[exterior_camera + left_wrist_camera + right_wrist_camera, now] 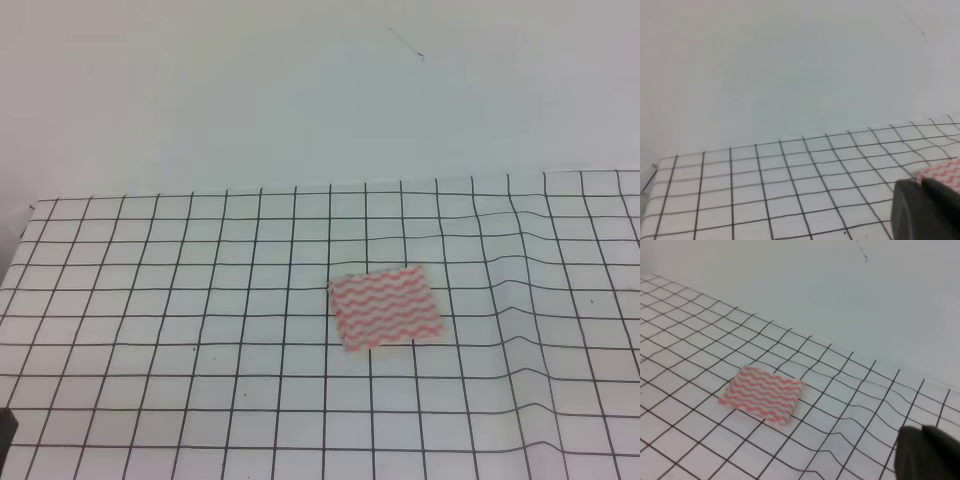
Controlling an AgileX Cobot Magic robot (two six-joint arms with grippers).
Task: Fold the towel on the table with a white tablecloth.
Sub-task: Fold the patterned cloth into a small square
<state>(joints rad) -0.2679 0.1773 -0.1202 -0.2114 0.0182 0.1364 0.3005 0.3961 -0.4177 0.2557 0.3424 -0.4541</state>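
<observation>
The towel (385,307), a small rectangle with pink-red wavy stripes, lies flat on the white tablecloth (150,300) a little right of centre. The cloth covers the whole table (300,190). No gripper touches the towel. The right wrist view has the towel (762,392) well to the left of my right gripper (921,432), whose dark fingers (940,452) lie together in the lower right corner. In the left wrist view only a corner of the towel (942,172) peeks out above my left gripper (921,187), its dark fingers (910,212) likewise pressed together with nothing between them.
The tablecloth is rippled into low wrinkles (520,300) to the right of the towel. A plain pale wall (300,90) rises behind the table's far edge. A small dark part (5,428) shows at the lower left edge of the high view.
</observation>
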